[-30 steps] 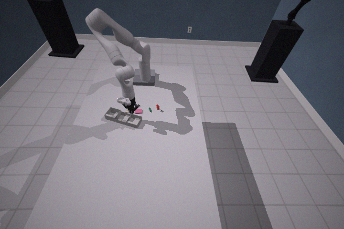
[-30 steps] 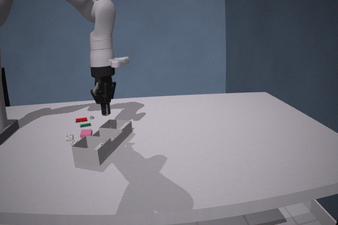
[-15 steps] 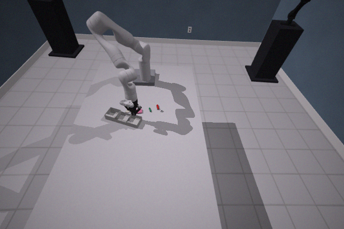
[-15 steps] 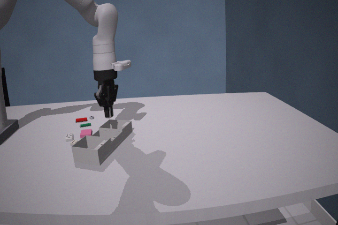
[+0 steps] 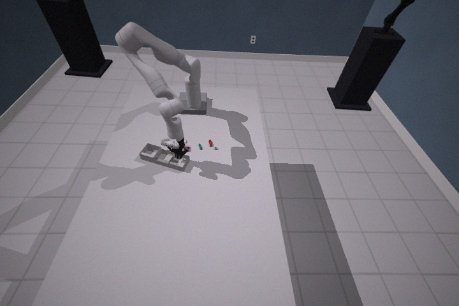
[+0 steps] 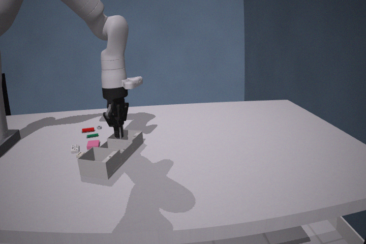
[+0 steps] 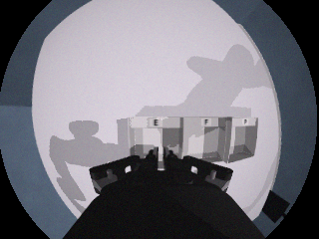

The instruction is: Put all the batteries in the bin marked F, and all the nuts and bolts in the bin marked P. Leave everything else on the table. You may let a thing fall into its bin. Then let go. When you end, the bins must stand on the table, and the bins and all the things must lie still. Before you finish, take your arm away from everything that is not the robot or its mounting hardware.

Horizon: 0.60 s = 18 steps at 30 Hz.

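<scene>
Two batteries, red [image 5: 210,143] [image 6: 88,129] and green [image 5: 200,146] [image 6: 92,135], are left out near a nut [image 5: 216,148] [image 6: 99,127], while the gripper [image 5: 179,155] [image 6: 118,135] [image 7: 160,152] is kinda parked at bin E [image 5: 182,167] [image 6: 139,138] [image 7: 171,122], fingers pretty much clenched.

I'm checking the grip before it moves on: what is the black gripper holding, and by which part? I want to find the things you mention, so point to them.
Nothing that I can see: the black gripper [image 5: 178,156] [image 6: 119,136] [image 7: 160,152] has its fingers nearly together, though something thin between them can't be ruled out.

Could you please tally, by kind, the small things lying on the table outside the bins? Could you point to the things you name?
Batteries, red [image 5: 210,143] [image 6: 88,129] and green [image 5: 200,146] [image 6: 92,135]: 2
Nut [image 5: 216,148] [image 6: 97,127]: 1
Pink block [image 5: 188,146] [image 6: 93,144]: 1
Spotted tiles [image 6: 74,148]: 2
Total: 6
</scene>
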Available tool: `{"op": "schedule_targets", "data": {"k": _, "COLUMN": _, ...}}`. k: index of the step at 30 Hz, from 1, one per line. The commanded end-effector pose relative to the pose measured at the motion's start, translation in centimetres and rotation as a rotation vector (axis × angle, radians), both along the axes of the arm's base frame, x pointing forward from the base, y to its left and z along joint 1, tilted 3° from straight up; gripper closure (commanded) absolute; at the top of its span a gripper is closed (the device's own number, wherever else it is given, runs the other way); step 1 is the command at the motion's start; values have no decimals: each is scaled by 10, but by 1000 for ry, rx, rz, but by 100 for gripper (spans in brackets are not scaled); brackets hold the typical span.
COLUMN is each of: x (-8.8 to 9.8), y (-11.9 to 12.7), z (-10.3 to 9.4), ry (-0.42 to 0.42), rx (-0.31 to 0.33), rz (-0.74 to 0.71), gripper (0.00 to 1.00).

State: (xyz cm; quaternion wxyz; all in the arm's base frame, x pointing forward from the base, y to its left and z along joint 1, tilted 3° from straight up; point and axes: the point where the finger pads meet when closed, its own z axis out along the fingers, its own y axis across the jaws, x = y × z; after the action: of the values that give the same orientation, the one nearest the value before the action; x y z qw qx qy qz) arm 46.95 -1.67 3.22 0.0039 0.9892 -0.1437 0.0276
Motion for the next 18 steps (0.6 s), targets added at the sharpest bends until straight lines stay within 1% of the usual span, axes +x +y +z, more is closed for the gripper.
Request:
{"op": "schedule_targets", "data": {"k": 1, "x": -2, "y": 3, "z": -10, "ry": 9, "rx": 4, "rz": 5, "gripper": 91}}
{"op": "schedule_targets", "data": {"k": 3, "x": -2, "y": 3, "z": -13, "ry": 9, "rx": 4, "rz": 5, "gripper": 91}}
{"op": "schedule_targets", "data": {"k": 18, "x": -2, "y": 3, "z": -13, "ry": 9, "rx": 4, "rz": 5, "gripper": 91}}
